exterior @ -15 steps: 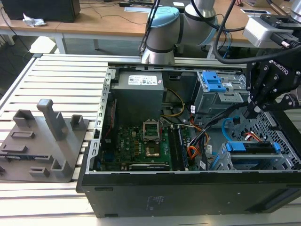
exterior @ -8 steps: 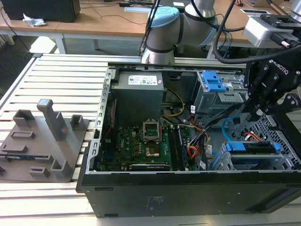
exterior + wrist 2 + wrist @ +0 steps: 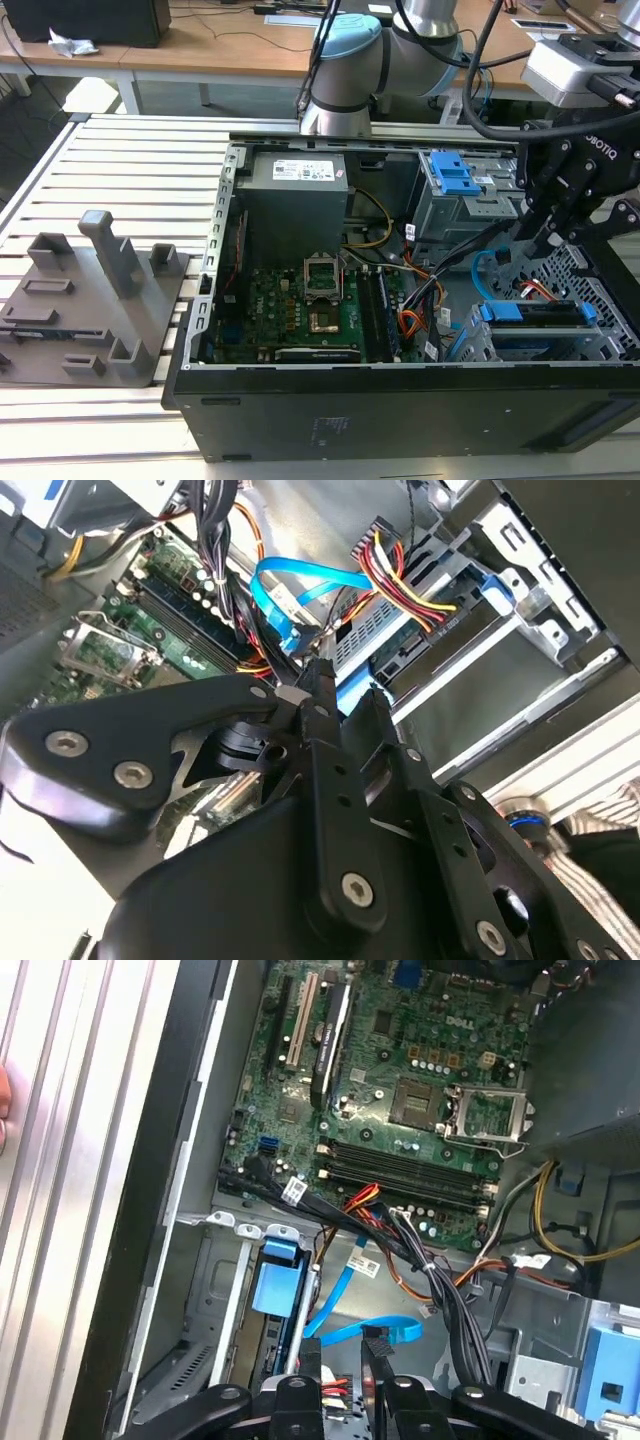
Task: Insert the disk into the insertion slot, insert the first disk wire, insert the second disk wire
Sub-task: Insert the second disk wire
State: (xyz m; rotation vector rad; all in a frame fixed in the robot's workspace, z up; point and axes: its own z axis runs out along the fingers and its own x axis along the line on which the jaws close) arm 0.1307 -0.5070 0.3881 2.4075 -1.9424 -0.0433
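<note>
- Your disk step looks done: the flat silver-grey hard drive in its bright blue plastic caddy (image 3: 535, 312) sits inside the low, light grey perforated sheet-metal drive cage (image 3: 610, 348), at the exterior view's right.
- Your black two-fingered end effector (image 3: 342, 1350) hangs with its fingers slightly apart and nothing clamped, just beside the loose flat blue data cable (image 3: 405, 1330).
- I judge the first wire to be the step in hand. It calls for a square grip on that cable's plug, clear of the red, yellow and black wire bundle (image 3: 400, 570).
</note>
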